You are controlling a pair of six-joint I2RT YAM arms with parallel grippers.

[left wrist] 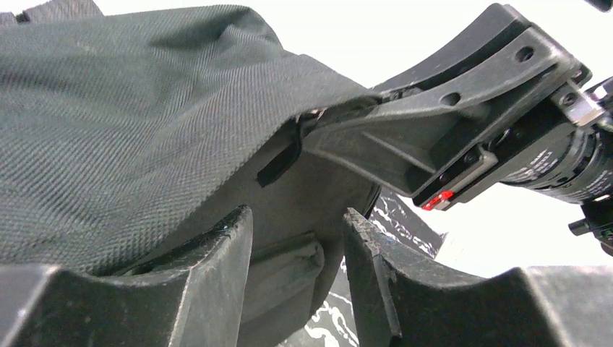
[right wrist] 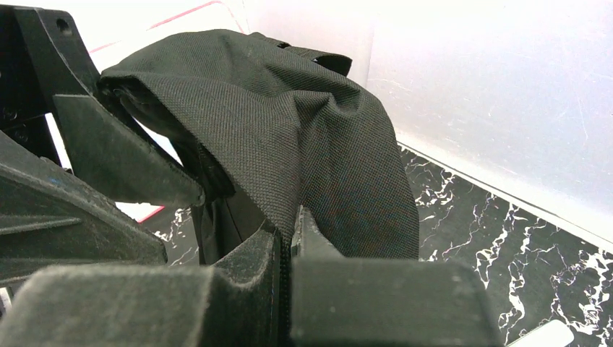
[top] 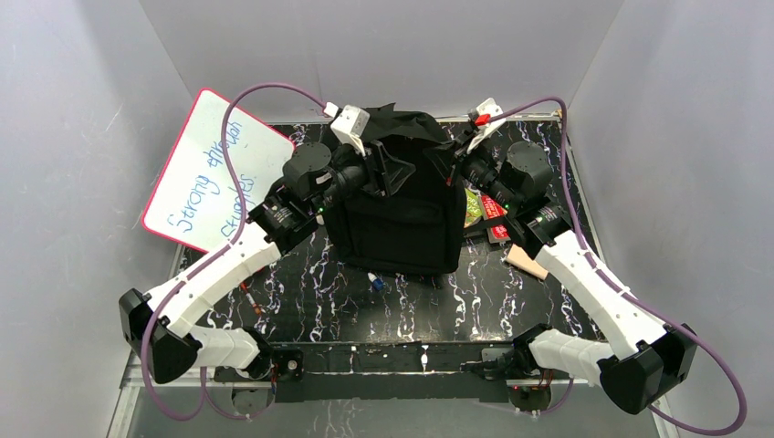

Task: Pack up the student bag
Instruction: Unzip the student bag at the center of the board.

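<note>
Only overhead shows the whole student bag (top: 392,201).

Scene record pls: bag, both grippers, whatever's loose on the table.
bag: large black fabric backpack, mid-table, top fabric held up
right gripper: shut on the backpack's top fabric
left gripper: open, at the backpack's mouth, fabric draped over one finger
right of bag: green packet, red packet, beige wedge-shaped block
left of bag: pink-framed whiteboard, blue handwriting
surface: black marbled table
</note>
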